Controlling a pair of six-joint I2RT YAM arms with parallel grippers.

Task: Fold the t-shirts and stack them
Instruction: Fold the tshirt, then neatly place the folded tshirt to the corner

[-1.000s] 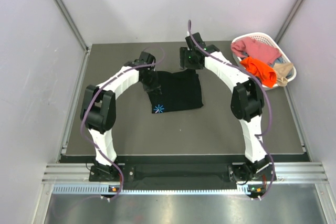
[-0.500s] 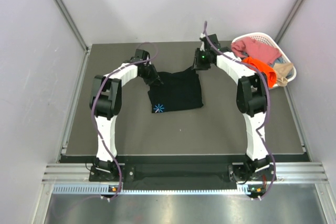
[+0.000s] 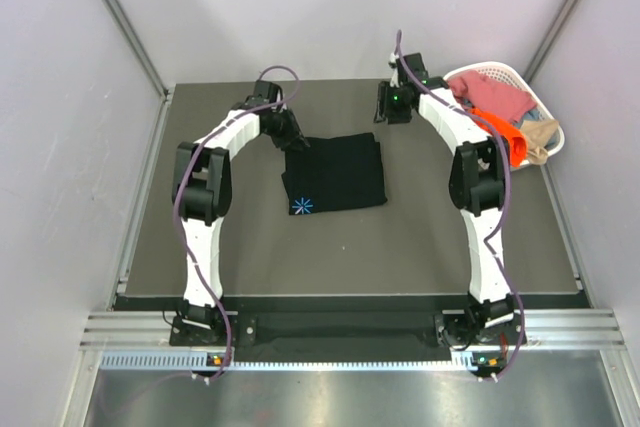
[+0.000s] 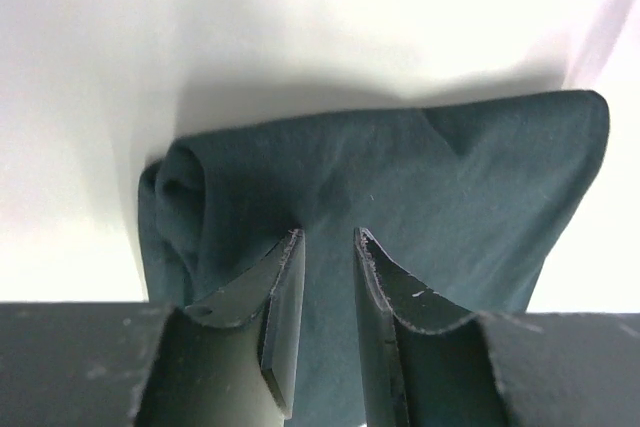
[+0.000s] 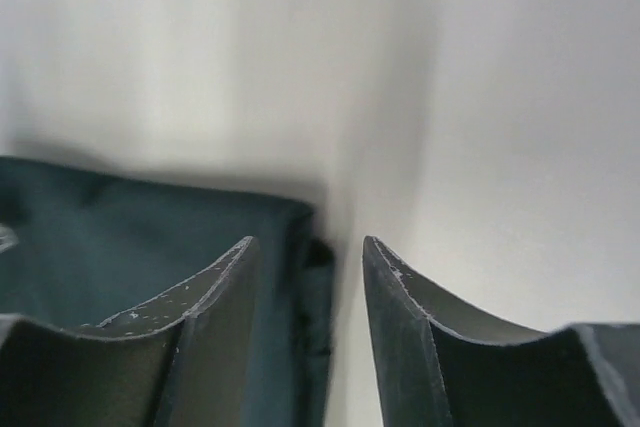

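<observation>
The left gripper (image 4: 328, 235) is positioned at the far left corner of the large plain black cloth t-shirt (image 3: 340, 172). In the left wrist view, its two fingers stand a narrow gap apart. The cloth shows through the gap, but no fold is seen clamped between the fingers.

The black t-shirt lies folded into a roughly square shape near the middle of the dark grey surface (image 3: 220, 237). A small light-blue starburst mark (image 3: 302, 206) sits at the near left corner of the t-shirt. In the left wrist view, the cloth edge to the left of the fingers is rolled into a rounded bunch.

The right gripper (image 5: 307, 242) is positioned just beyond the far right corner of the black t-shirt. Its fingers are spread wider than those of the left gripper and hold nothing. In the right wrist view, the corner of the cloth lies below the left finger and the gap.

The white oval slatted plastic basket (image 3: 490, 69) stands at the far right corner of the surface, well apart from the black t-shirt. It contains several crumpled items, among them:
- a pink t-shirt (image 3: 495, 95) at the far side;
- an orange t-shirt (image 3: 512, 145) at the near side, draped over the rim;
- a beige t-shirt (image 3: 540, 135) at the right side.
</observation>
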